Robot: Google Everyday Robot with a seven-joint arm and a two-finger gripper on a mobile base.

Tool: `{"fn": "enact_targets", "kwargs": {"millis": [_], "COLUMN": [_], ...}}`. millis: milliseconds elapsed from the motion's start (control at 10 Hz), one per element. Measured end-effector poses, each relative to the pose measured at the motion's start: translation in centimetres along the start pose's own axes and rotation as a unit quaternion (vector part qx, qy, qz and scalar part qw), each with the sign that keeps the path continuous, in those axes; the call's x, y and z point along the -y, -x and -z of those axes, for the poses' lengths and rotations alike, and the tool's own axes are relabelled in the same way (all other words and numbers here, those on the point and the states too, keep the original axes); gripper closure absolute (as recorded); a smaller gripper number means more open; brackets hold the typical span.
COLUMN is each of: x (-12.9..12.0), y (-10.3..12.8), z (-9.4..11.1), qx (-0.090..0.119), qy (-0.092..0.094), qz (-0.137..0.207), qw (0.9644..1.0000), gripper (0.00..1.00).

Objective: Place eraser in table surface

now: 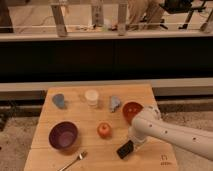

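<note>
The eraser (125,149), a small flat black block, sits low at the front right of the light tan wooden table surface (97,150); I cannot tell whether it rests on the wood or hangs just above it. My gripper (132,141) is at the end of the white arm that reaches in from the right. It is right at the eraser's upper right end, mostly hidden by the wrist.
A red apple (104,130) lies just left of the eraser. A purple bowl (63,135) and a metal fork (74,160) are at the front left. A red bowl (131,111), a grey-blue object (115,103), a white cup (91,97) and a blue cup (59,100) stand further back.
</note>
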Motion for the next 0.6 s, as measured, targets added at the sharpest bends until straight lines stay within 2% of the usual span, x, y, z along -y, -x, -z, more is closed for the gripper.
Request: {"fn": "enact_targets", "kwargs": {"millis": [400,600], "x": [-0.2,-0.2], "y": [0.2,0.1], "z": [0.5,1.6], "qx": [0.009,0.018], "qy": [0.001,0.000], "qz": [0.006,0.006], "qw": [0.9999,0.9998], "gripper": [0.20,0.20]}}
